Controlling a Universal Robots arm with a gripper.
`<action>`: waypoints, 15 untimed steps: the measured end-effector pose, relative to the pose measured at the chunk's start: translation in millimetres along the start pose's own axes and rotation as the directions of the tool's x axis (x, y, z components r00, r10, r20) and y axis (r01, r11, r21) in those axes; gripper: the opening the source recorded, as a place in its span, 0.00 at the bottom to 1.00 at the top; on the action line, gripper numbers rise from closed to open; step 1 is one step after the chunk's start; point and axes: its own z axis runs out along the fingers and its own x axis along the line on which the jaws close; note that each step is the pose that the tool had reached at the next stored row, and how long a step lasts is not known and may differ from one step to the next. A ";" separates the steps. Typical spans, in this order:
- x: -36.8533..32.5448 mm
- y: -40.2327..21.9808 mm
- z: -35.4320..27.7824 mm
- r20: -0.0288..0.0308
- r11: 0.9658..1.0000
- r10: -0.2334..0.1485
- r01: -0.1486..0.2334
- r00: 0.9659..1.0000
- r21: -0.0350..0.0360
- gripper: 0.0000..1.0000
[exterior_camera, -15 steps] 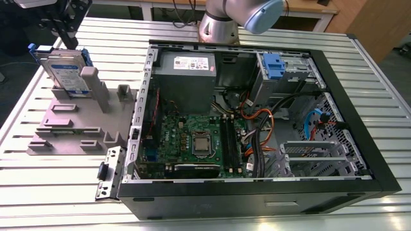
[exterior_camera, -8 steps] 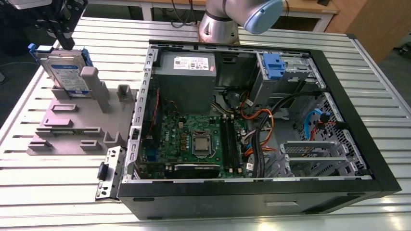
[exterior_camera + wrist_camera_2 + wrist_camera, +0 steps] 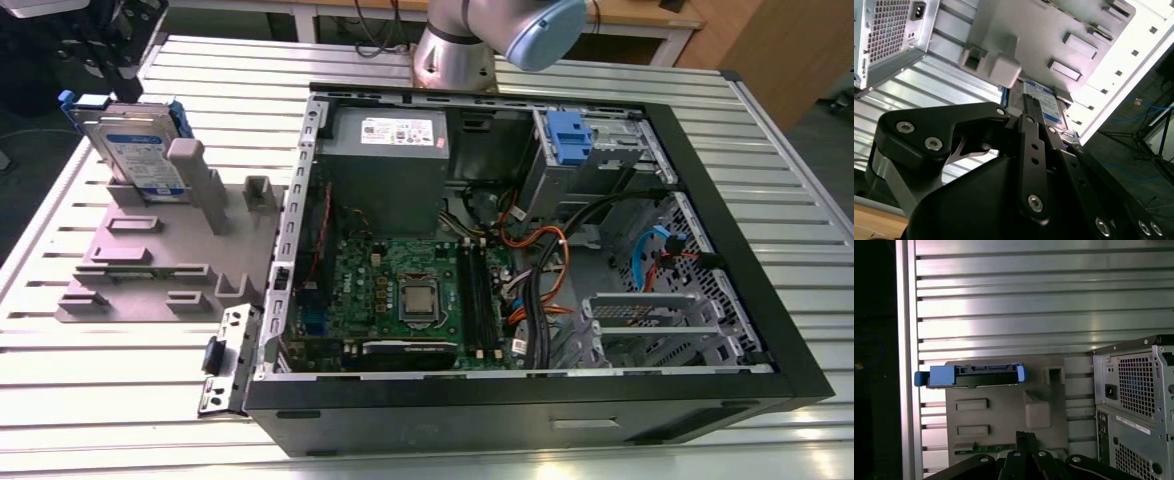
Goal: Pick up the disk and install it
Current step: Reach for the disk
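Upper left in the exterior view, the gripper (image 3: 123,90) hangs just above the disk (image 3: 140,150), which stands on edge in a grey stand (image 3: 147,255) beside the computer case (image 3: 534,400). Both wrist views show its fingers (image 3: 1020,444) pressed together, holding nothing. Judging by this, neither pickup nor installation is done.

Free room and obstructions about the fixture and open case.
The disk (image 3: 138,150) stands on edge in the grey fixture (image 3: 187,250), with the gripper (image 3: 123,92) close over its top edge and a grey post (image 3: 187,165) just beside it on the exterior view's right. Bare slatted table (image 3: 107,400) borders the fixture. In the case (image 3: 534,400), cables (image 3: 534,250) crowd the space beside the drive bay (image 3: 587,150).
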 end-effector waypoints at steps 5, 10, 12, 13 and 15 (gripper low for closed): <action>12.5 2.1 -0.1 0.000 1.000 0.000 0.000 1.000 0.000 0.11; 23.2 7.9 0.2 0.000 1.000 0.000 0.000 1.000 0.000 0.11; 29.1 8.1 0.5 0.000 1.000 0.003 -0.003 1.000 0.000 0.11; 31.8 8.6 0.7 0.000 1.000 0.004 -0.004 1.000 0.000 0.11; 36.2 10.7 1.2 0.000 1.000 0.005 -0.005 1.000 0.000 0.11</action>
